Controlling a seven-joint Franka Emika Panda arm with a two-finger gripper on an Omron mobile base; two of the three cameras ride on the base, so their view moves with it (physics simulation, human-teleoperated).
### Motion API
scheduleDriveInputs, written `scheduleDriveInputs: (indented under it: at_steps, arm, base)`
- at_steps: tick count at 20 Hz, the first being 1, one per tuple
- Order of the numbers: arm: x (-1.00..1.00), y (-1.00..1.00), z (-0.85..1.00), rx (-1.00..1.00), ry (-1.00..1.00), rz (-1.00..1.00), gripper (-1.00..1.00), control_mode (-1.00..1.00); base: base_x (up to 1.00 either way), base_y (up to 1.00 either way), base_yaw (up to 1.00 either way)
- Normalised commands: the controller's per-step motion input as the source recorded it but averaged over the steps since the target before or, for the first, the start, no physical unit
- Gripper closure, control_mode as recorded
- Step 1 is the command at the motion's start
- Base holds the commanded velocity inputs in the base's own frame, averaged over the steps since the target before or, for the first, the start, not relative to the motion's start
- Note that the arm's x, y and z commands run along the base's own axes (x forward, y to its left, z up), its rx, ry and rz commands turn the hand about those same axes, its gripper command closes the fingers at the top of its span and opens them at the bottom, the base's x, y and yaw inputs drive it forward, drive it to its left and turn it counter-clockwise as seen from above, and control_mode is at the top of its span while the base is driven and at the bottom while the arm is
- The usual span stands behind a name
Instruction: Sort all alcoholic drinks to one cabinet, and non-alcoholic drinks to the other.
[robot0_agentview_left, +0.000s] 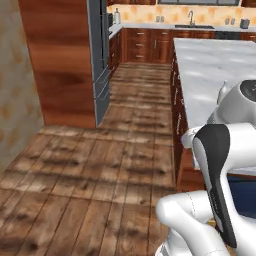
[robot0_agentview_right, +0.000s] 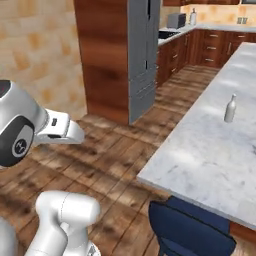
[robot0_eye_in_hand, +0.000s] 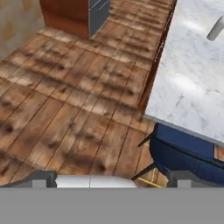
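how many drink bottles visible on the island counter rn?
1. A pale whitish bottle stands upright on the marble island counter, towards its far side; its base also shows in the hand view. Other bottles may be out of frame.

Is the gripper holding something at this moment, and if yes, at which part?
Nothing is held. The gripper is open, with bare wooden floor between its tips. The pale bottle stands apart on the marble counter.
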Motion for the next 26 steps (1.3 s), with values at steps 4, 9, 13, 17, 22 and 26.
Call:
scheduleDriveInputs:
  at_steps: [4, 9, 13, 17, 22, 26]
  arm:
    - [0.0, 0.0, 0.0, 0.0, 0.0, 0.0, -1.0, 1.0]
    - [0.0, 0.0, 0.0, 0.0, 0.0, 0.0, -1.0, 1.0]
    - [0.0, 0.0, 0.0, 0.0, 0.0, 0.0, -1.0, 1.0]
    - [0.0, 0.0, 0.0, 0.0, 0.0, 0.0, -1.0, 1.0]
    - [0.0, 0.0, 0.0, 0.0, 0.0, 0.0, -1.0, 1.0]
    - [0.0, 0.0, 0.0, 0.0, 0.0, 0.0, -1.0, 1.0]
  base:
    - [0.53, 0.75, -0.75]
    - [0.95, 0.99, -0.5]
    - [0.94, 0.98, -0.37]
    - [1.0, 0.61, -0.44]
    - [1.0, 0.49, -0.48]
    - [0.89, 0.31, -0.55]
